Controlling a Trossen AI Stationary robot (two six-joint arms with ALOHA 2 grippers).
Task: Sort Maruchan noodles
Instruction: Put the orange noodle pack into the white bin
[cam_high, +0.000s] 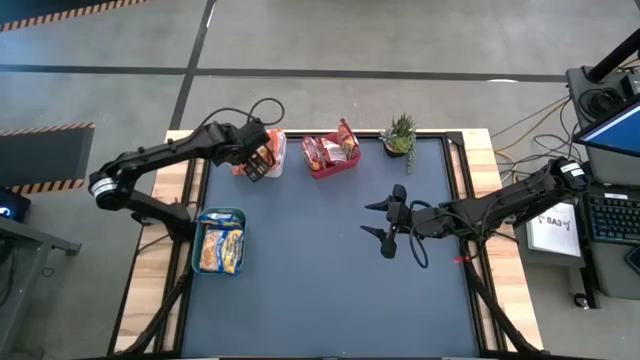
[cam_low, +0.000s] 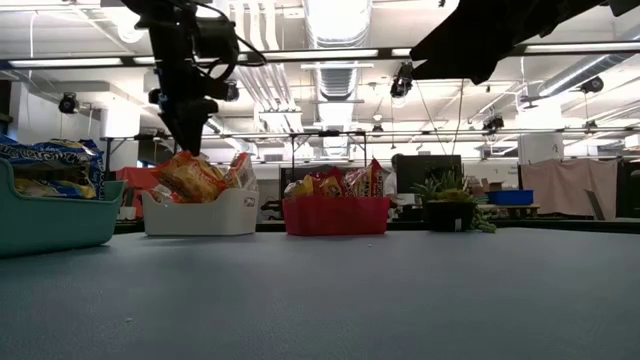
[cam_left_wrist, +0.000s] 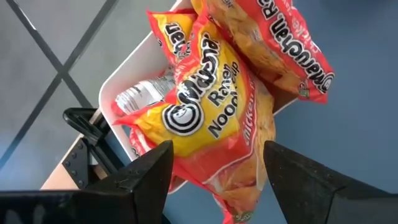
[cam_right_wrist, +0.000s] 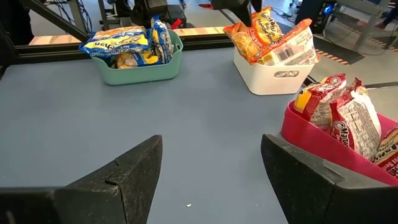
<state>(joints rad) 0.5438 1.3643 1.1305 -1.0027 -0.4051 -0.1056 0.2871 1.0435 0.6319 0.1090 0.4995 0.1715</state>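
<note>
Spanning the scene, dark desk (cam_high: 320, 270) | left tool (cam_high: 259, 160) above white bin (cam_high: 272, 150), fingers spread, holding nothing | right tool (cam_high: 388, 222) mid-desk, wide open, empty | orange Maruchan packets (cam_left_wrist: 211, 118) heaped in white bin, top one's long axis tilted upward over the rim | red packets (cam_right_wrist: 348, 118) upright in red bin (cam_high: 332, 165) | yellow-blue packets (cam_high: 220, 248) flat in teal bin (cam_high: 198, 240)

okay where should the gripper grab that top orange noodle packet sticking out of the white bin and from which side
Probably from above. The top orange packet lies heaped over the white bin rim, propped on other packets, so its raised crinkly edge is free to pinch. The left gripper hovers open right over it; close across the packet's narrow width, not its flat face.
</note>
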